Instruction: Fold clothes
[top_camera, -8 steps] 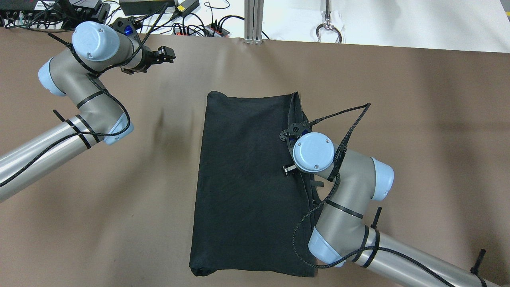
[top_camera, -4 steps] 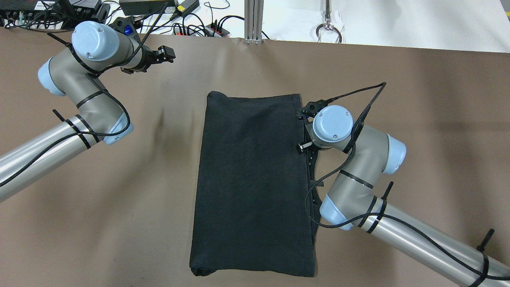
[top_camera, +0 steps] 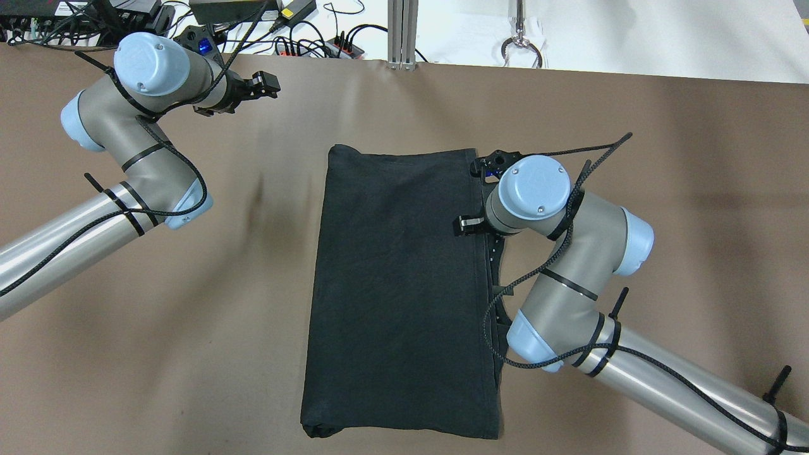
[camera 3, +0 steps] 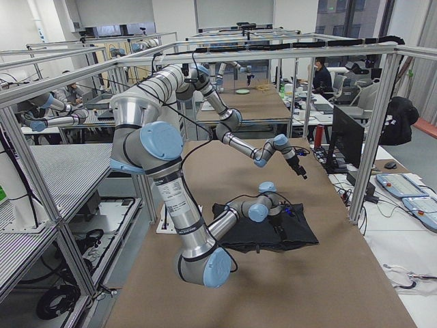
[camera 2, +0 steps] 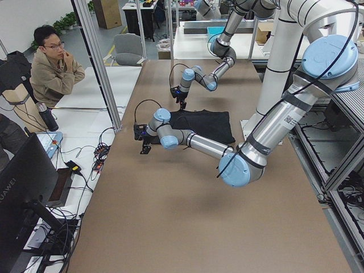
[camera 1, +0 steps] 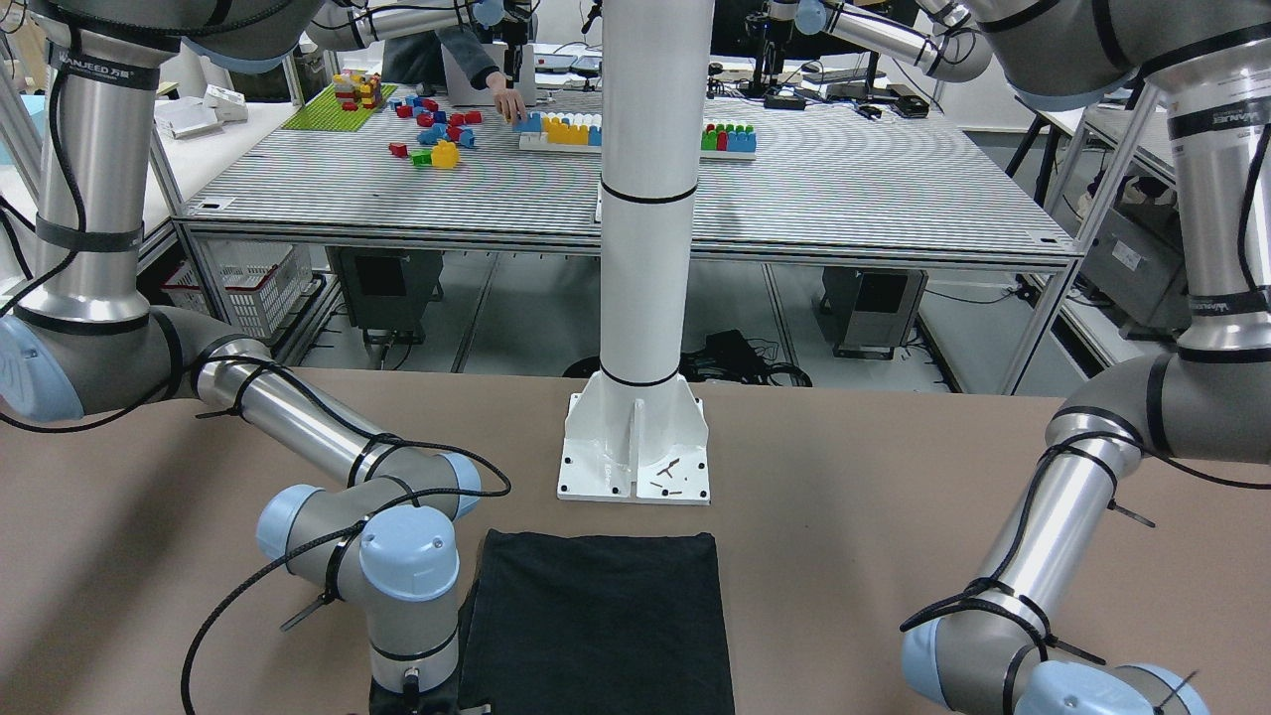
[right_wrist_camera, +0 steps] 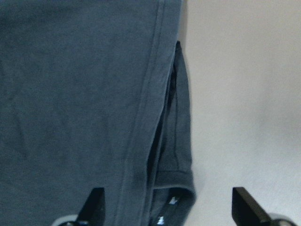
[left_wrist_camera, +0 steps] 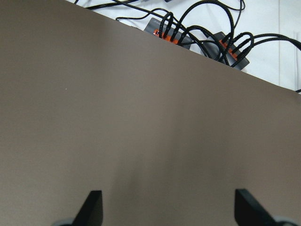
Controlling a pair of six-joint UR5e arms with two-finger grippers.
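Observation:
The clothes (top_camera: 398, 284) are one black garment, folded into a long flat rectangle in the middle of the brown table. It also shows in the front view (camera 1: 596, 616) and the two side views (camera 2: 205, 122) (camera 3: 266, 236). My right gripper (right_wrist_camera: 169, 207) is open and empty, pointing down just above the garment's hemmed right edge (right_wrist_camera: 146, 108) near its far corner. In the overhead view my right wrist (top_camera: 534, 186) hides it. My left gripper (top_camera: 265, 86) is open and empty, far off at the table's far left over bare table (left_wrist_camera: 141, 141).
The white pole's base plate (camera 1: 635, 447) stands at the robot's side of the garment. Power strips and cables (top_camera: 316, 47) (left_wrist_camera: 197, 37) lie past the table's far edge. An aluminium post (top_camera: 401, 31) stands there too. A person (camera 2: 54, 68) sits beyond the table.
My right wrist has moved along the garment's right edge toward the far end. The edge flap that stood raised at the far right corner now lies flat. The left arm has not moved.

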